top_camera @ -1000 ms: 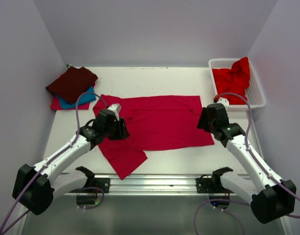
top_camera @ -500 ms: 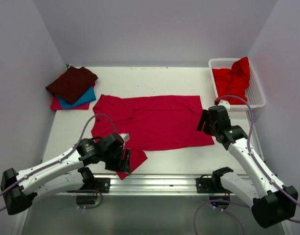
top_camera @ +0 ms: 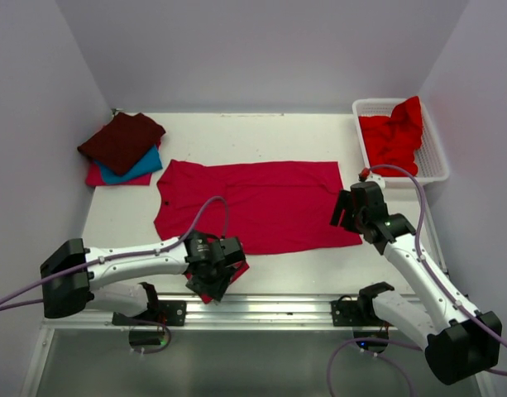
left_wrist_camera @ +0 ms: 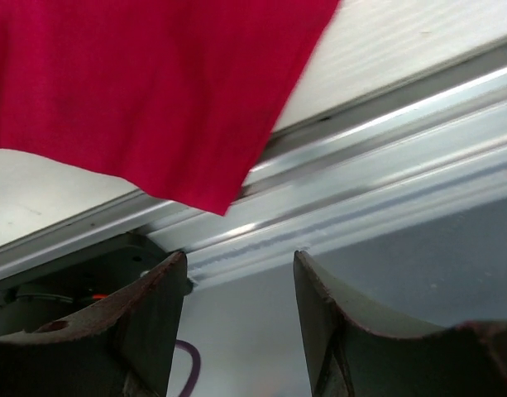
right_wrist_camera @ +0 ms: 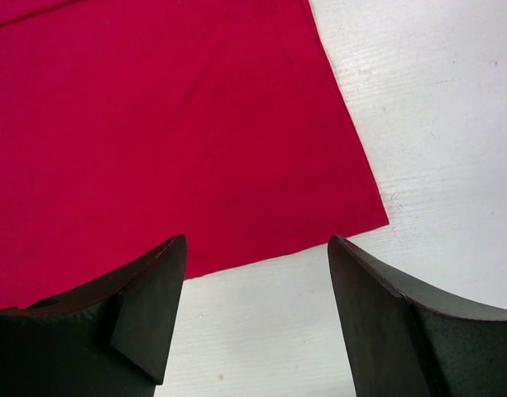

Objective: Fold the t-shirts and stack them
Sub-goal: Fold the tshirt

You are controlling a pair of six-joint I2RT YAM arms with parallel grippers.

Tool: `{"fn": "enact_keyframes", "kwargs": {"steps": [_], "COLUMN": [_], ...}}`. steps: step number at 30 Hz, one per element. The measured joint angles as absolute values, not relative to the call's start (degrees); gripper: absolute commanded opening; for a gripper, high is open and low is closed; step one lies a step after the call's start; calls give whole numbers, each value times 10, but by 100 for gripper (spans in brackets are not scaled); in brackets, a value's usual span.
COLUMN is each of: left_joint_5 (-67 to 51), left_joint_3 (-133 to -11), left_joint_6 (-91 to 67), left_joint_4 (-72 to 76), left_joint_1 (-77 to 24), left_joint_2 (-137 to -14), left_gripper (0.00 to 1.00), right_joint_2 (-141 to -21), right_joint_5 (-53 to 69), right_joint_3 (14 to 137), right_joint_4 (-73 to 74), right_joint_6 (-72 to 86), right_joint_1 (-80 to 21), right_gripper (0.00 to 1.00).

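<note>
The crimson t-shirt (top_camera: pixel 261 207) is laid out flat on the white surface (top_camera: pixel 261 136), at its centre, with the long side running left to right. The cloth is plain, smooth and almost free of creases. The collar end is turned to the left and the straight hem to the right. One sleeve (top_camera: pixel 234 269) projects toward the near edge, and in the left wrist view its pointed tip (left_wrist_camera: pixel 212 194) is seen to reach the metal rail (left_wrist_camera: pixel 377 190) along that edge.

The left gripper (top_camera: pixel 213 281) is positioned over this near sleeve. Its jaws are seen parted in the left wrist view, with nothing between them; the sleeve cloth lies beyond the fingertips (left_wrist_camera: pixel 158 302).

The right gripper (top_camera: pixel 342 213) is positioned at the near-right hem corner of the same shirt. Its jaws are spread wide and nothing is held. In the right wrist view the hem corner (right_wrist_camera: pixel 384 222) is seen just beyond the right fingertip (right_wrist_camera: pixel 361 281).

At the far left, three folded shirts are stacked: the maroon t-shirt (top_camera: pixel 121 141) on top, the teal t-shirt (top_camera: pixel 141 168) beneath it and the pink-red t-shirt (top_camera: pixel 98 176) at the bottom. At the far right, the bright red t-shirt (top_camera: pixel 392 136) is bunched inside the white lattice basket (top_camera: pixel 437 161).
</note>
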State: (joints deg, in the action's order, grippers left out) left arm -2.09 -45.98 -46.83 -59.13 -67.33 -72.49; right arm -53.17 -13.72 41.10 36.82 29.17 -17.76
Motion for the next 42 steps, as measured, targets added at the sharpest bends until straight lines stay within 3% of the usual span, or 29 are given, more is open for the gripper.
{"fn": "enact_keyframes", "kwargs": {"steps": [8,22,25,28,29,32,38,42], "left_joint_5": [24,17,10,2,0,0,0,3], "left_joint_3": [-404,-423,-424,-424,-424,-420,-413,-411], "left_joint_6": [-468,-453,-452,-449,-448,-444,-445,-450], "left_joint_4": [-575,-514,-509,-503,-501,-503,-499,-499], "left_joint_1": [-675,-676,-676,-676,-676,-675,-676,-676], "left_joint_2": [-769,-833,-837,-840,-841,-839,-825,-818], "left_gripper": [57,53,48,36,23,0,0,0], "right_joint_2": [-529,-515,-512,-512,-512,-512,-515,-536], "right_joint_5": [-134,-127,-127,-127,-127,-129,-160,-199], "right_joint_3": [411,411,411,410,409,408,404,399], "right_joint_4": [368,368,368,368,368,368,368,373], "right_joint_6": [291,291,291,291,291,291,300,322], "right_joint_1": [-177,-178,-178,-178,-178,-178,-178,-179], "right_gripper": [73,73,73,72,71,68,51,52]}}
